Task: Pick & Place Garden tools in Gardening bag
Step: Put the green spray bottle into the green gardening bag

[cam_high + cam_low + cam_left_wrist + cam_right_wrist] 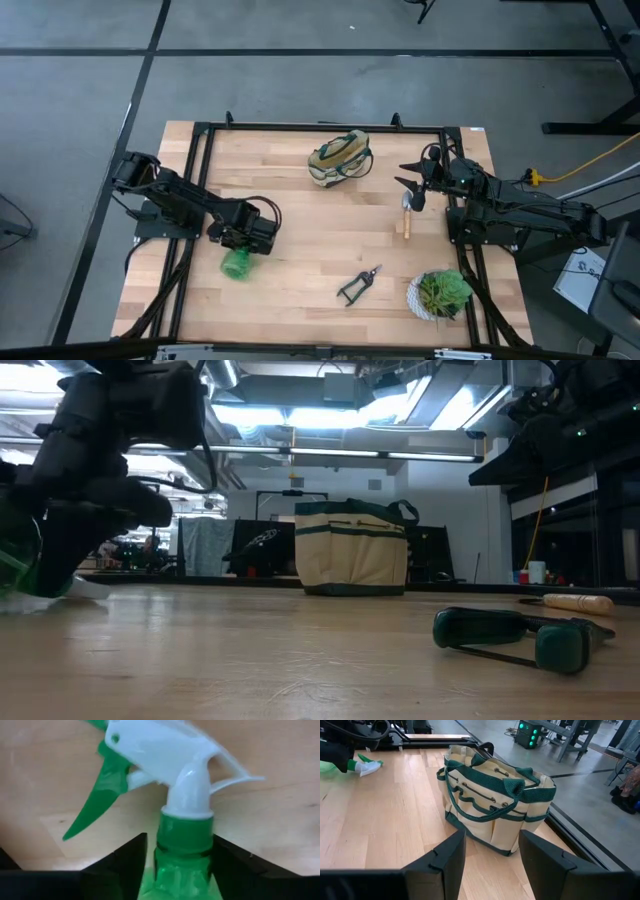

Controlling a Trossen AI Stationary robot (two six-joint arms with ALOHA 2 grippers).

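On the wooden bench (300,250), the gardening bag (339,159) stands upright near the far edge and serves as the landmark for everything else. Well to the left of the bag and nearer the front, the left gripper (240,250) reaches down over the translucent green spray bottle (236,264), which lies on the boards. In the left wrist view its two dark fingers (122,857) stand on either side of the bottle's green neck (182,847), just under the white trigger head (165,750); whether they press it or only flank it cannot be told.

To the right of the bag, the right gripper (410,188) hangs above the bench with its fingers (450,855) partly open and nothing between them, and its wrist camera looks straight at the bag's beige pockets and green looped handles (485,795). Just below that gripper, right of the bag, lies a wooden-handled tool (405,216); its metal end is a small trowel blade. Toward the front from the bag, the green-handled pruning shears (359,285) lie flat on the boards, and to the right of them, at the front right corner, stands the green plant in a white pot (440,295).
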